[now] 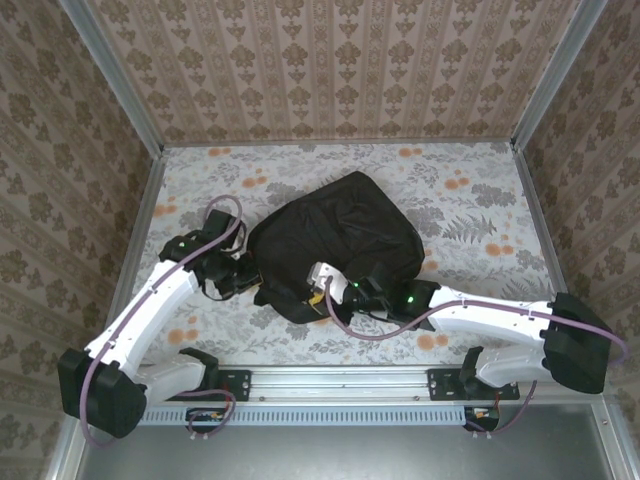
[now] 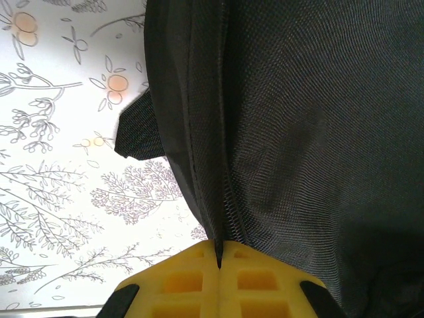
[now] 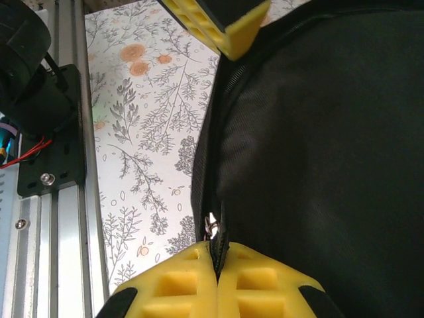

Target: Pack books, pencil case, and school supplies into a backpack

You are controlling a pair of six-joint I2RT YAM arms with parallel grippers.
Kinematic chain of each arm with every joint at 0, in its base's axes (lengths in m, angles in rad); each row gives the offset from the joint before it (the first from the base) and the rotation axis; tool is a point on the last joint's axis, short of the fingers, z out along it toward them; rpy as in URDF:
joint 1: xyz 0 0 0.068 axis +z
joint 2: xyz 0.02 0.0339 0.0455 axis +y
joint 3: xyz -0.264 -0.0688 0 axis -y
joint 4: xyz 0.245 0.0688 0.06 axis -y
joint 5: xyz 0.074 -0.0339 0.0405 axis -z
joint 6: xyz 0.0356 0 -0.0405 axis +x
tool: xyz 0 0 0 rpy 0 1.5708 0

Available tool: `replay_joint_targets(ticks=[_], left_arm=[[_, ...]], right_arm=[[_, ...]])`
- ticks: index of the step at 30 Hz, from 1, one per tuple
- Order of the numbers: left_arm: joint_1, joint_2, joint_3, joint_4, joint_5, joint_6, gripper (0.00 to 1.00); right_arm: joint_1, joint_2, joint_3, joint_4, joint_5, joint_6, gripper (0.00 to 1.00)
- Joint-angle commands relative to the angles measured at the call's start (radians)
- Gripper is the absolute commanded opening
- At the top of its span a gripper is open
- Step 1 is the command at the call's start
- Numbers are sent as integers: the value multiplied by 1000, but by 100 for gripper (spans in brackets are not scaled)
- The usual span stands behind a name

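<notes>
Where it lies mid-table on the floral cloth (image 1: 470, 200), the large soft black fabric backpack (image 1: 340, 235) is pinched at its near edge: left gripper (image 2: 218, 255) clamped tight on the zip seam (image 2: 225, 212); right gripper (image 3: 215, 255) likewise, beside the silver zip pull (image 3: 211, 227).

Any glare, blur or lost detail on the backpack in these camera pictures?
Top external: even light, backpack a nearly featureless black mass. Left wrist: weave crisp, tablecloth washed out bright. Right wrist: zipper pull glints, fabric darkens toward lower right.
</notes>
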Motion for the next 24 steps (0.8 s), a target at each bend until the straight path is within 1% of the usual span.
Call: replay_joint_targets(ticks=[1,7,16,20,24], left_arm=[[27,-25,8,-73,-46,54,0],[45,-38,1,-85,-54,75,0],[70,-56,-13,-88,-43,87,0],[70,-58,-19,-77,-32,87,0],[40,-55,-8,-65,-36,107,0]], right_arm=[[-22,-50,-28,-4,-12,-15,0],[-47,-87,-68,3,13,3,0],[-80,-184,-146,-9,105,46,0],[-99,-236,-190,3,147,83,0],[-104,-249,-199,-2,154,92,0]])
